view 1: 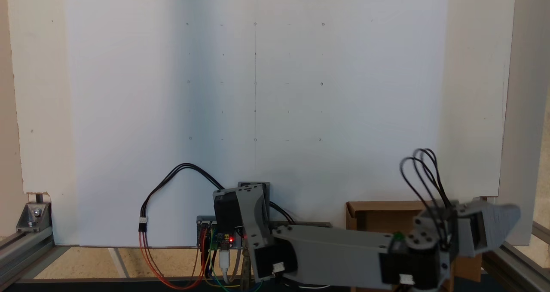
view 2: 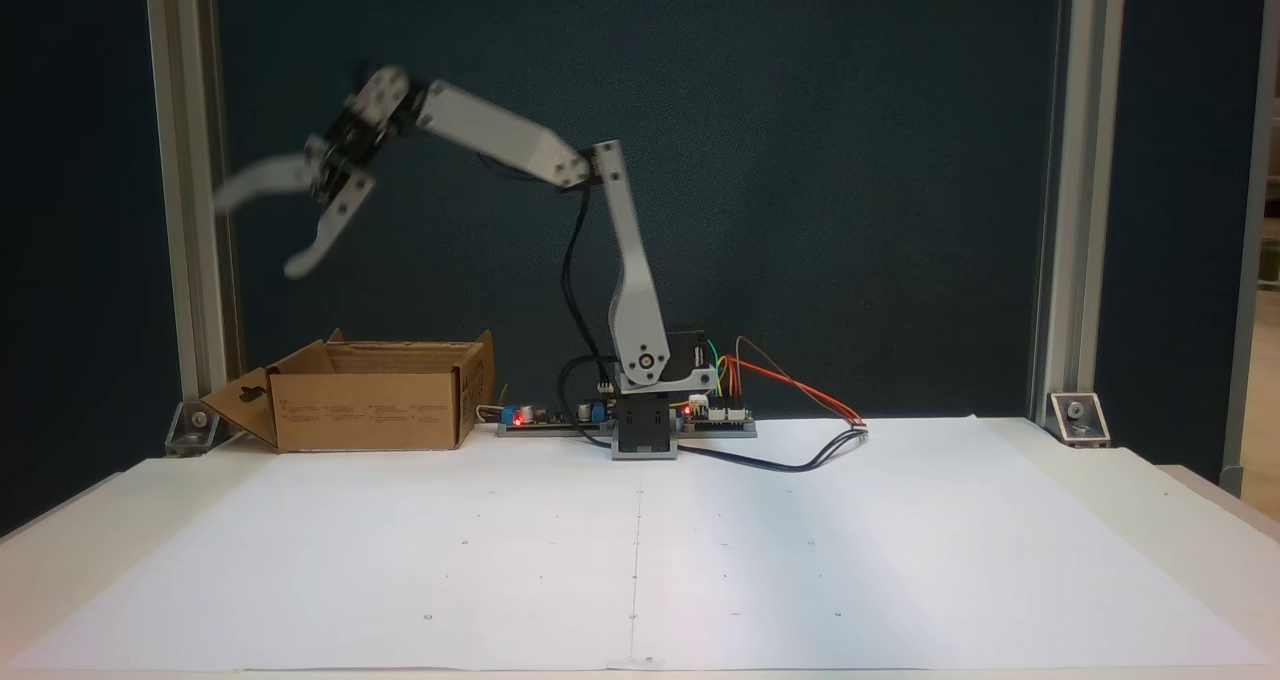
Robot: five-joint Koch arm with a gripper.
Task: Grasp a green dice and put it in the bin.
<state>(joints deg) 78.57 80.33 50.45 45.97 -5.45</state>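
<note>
1. White paper is covering the table; your pincer is hanging spread apart, gripping nothing.
2. Below it the box is sitting.
3. Green dice: I can see a bit of it in the box.

Brown cardboard bin open, flaps up, beside arm base; dice partly seen inside

The table carries a white paper sheet, the bin and seemingly the arm's base.
</note>
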